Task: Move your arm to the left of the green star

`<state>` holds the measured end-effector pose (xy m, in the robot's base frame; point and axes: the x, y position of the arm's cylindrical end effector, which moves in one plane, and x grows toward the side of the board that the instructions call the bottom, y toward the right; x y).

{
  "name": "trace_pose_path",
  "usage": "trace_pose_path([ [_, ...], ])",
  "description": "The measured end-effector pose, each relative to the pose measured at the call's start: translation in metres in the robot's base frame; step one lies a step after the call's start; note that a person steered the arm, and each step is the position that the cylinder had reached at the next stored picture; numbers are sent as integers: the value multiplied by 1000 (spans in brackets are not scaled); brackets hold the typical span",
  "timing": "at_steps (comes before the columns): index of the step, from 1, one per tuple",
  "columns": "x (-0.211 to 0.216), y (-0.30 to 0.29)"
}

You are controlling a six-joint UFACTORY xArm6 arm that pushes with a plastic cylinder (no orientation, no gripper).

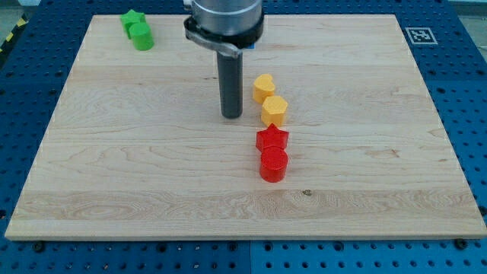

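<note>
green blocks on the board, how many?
2, touching, near the board's top-left corner: the green star and a green cylinder-like block just below it. My tip is far to their right, beside the yellow blocks. None seems hidden.

My arm comes in from the view's top, just left of centre, its grey round housing cut off by the frame edge. Below the housing a straight dark rod hangs upright. My tip (232,116) rests at board level, around the middle of the view, slightly toward the top.
</note>
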<state>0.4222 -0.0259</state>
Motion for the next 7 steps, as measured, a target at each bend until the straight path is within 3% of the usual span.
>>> trace_pose_path([
  [1, -52, 1],
  [3, -81, -9],
  [5, -135, -27],
  [7, -139, -44],
])
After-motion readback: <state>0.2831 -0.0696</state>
